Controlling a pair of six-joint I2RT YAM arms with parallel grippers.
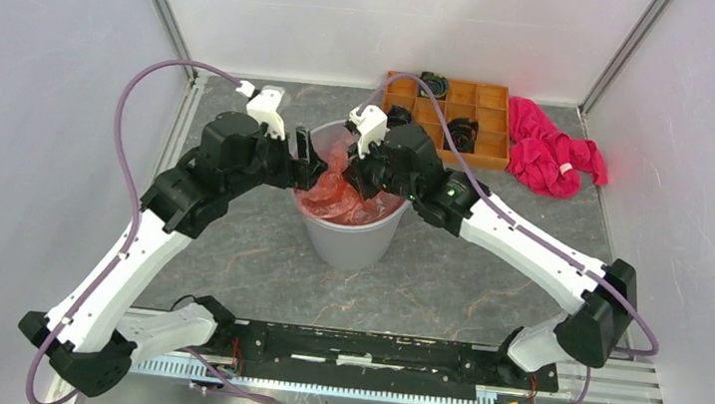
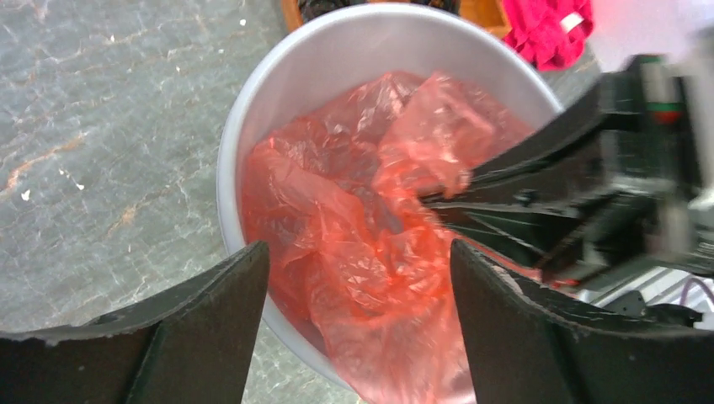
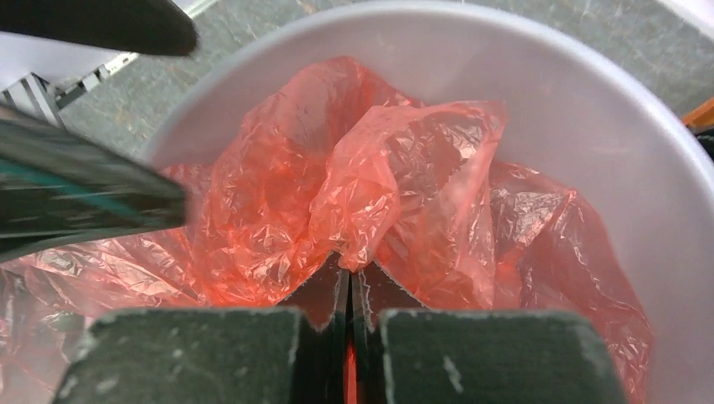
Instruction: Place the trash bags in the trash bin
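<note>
Grey marbled tabletop shows on the left and near sides of the trash bin, which stands upright, mouth up. Left gripper hangs over the bin's left rim, jaws wide apart and holding nothing, above the trash bag. The bag lies crumpled inside the bin with no clear long axis, one peak raised and a flap draped over the near-left rim. Right gripper reaches in from the right, jaws together on a fold of the film. Orange-brown tray sits near the bin's far right, with a pink cloth against its right edge
</note>
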